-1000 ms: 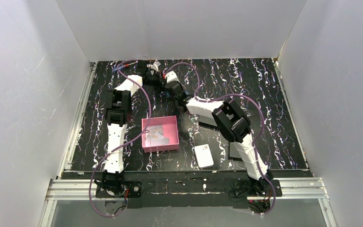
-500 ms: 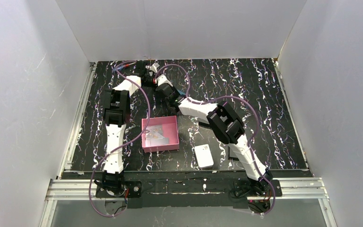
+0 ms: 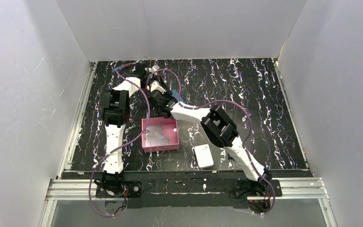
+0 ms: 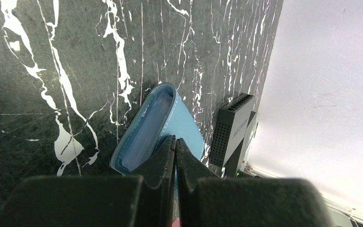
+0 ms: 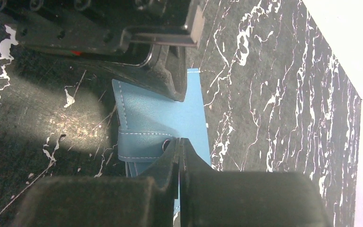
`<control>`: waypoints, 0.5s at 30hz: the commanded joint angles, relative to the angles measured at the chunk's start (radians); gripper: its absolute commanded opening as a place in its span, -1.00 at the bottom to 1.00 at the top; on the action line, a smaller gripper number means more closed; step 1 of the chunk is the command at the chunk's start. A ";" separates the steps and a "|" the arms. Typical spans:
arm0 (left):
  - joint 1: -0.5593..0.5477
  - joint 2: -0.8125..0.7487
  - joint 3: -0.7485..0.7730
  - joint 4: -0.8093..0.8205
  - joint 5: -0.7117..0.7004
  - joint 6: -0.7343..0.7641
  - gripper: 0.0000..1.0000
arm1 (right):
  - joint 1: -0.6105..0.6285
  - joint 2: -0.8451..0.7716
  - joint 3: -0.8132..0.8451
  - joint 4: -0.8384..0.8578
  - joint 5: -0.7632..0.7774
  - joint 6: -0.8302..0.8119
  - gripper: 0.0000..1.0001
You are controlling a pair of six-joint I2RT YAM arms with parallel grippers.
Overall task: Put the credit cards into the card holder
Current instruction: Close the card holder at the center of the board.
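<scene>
The teal-blue card holder lies open on the black marbled table at the back left, its paler flap to one side. My left gripper is shut, its tips resting on the holder where pocket and flap meet. From the opposite side my right gripper is also shut, its tips on the holder beside the snap button. No part of the holder shows clamped between either pair of fingers. The pale credit cards lie in the pink tray, away from both grippers.
A white rounded block sits near the front edge, right of the tray. The white back wall stands just behind the holder. Both arms cross closely over the back of the table, just left of centre.
The right arm has swung left and slightly nearer, bringing its shut gripper onto the card holder beside the left gripper. The left arm has barely moved.
</scene>
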 commanded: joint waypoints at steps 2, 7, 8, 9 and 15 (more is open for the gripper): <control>-0.002 -0.014 -0.044 -0.097 -0.047 0.038 -1.00 | 0.019 0.172 -0.031 -0.418 -0.355 0.121 -0.97; -0.001 -0.006 -0.012 -0.117 -0.048 0.036 -1.00 | -0.086 0.027 -0.033 -0.339 -0.565 0.186 -0.69; 0.000 -0.003 -0.009 -0.117 -0.048 0.034 -1.00 | -0.113 -0.002 -0.040 -0.309 -0.628 0.200 -0.61; 0.000 0.000 -0.006 -0.116 -0.047 0.032 -1.00 | -0.140 -0.025 -0.044 -0.288 -0.678 0.217 -0.57; 0.000 0.011 -0.007 -0.117 -0.045 0.030 -1.00 | -0.263 -0.127 -0.046 -0.171 -0.948 0.333 -0.41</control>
